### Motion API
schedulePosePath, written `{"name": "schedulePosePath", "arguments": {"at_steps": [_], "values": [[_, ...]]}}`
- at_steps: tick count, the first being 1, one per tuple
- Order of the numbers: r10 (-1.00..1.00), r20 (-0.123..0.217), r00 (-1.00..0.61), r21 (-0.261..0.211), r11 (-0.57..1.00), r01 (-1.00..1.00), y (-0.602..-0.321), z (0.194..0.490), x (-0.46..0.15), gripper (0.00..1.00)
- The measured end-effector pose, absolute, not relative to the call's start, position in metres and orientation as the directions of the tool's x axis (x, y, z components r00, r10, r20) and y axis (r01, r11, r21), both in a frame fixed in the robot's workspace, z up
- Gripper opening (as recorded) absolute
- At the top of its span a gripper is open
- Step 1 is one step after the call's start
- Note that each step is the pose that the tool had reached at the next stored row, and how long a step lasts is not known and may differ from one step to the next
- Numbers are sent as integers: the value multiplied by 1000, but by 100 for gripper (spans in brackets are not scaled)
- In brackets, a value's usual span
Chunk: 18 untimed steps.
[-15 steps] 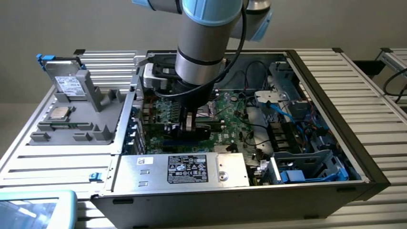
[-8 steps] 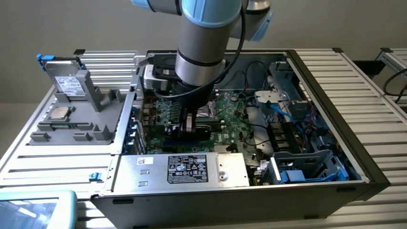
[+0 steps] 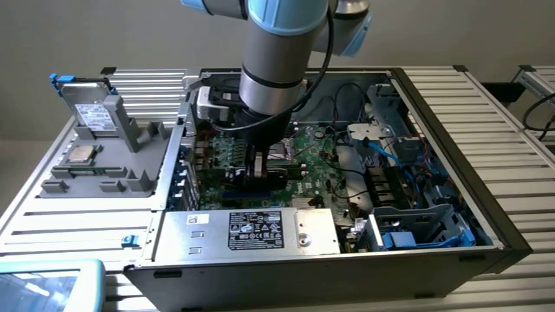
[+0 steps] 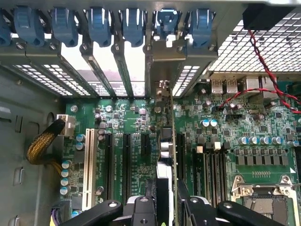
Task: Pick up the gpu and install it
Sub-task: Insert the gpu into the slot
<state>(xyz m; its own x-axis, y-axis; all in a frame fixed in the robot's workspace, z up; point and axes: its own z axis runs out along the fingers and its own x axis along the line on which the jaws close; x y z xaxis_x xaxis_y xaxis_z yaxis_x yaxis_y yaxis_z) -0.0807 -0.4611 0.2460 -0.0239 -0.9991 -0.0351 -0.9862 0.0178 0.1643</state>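
A: Holding the gpu (image 4: 165, 155) on its edge, the gripper (image 4: 163, 203) has its fingers pressed against the two faces of the card, deep inside the open computer case (image 3: 485, 214).

B: Where is the card now, exactly?

A: It stands upright over the motherboard (image 4: 136, 117), in line with one of the long black expansion slots (image 4: 126, 160). Its silver end bracket (image 4: 162, 70) already reaches the rear wall, under a blue retention clip (image 4: 165, 21). In the exterior view the arm (image 3: 273, 71) comes down in the middle of the case, with the power supply (image 3: 251, 231) on the near side.

B: How to do this step well, in your opinion?

A: I think the card must stay vertical and parallel to the slot, and the push should go straight down, evenly. If the bracket catches the neighbouring slot covers (image 4: 120, 70), the edge connector may sit crooked. I cannot tell whether it is fully seated.
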Motion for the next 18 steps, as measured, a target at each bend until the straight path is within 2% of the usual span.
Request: {"name": "schedulePosePath", "arguments": {"at_steps": [18], "values": [[-998, -31, -57, 185, 50, -981, -461, 246, -81, 28]]}}
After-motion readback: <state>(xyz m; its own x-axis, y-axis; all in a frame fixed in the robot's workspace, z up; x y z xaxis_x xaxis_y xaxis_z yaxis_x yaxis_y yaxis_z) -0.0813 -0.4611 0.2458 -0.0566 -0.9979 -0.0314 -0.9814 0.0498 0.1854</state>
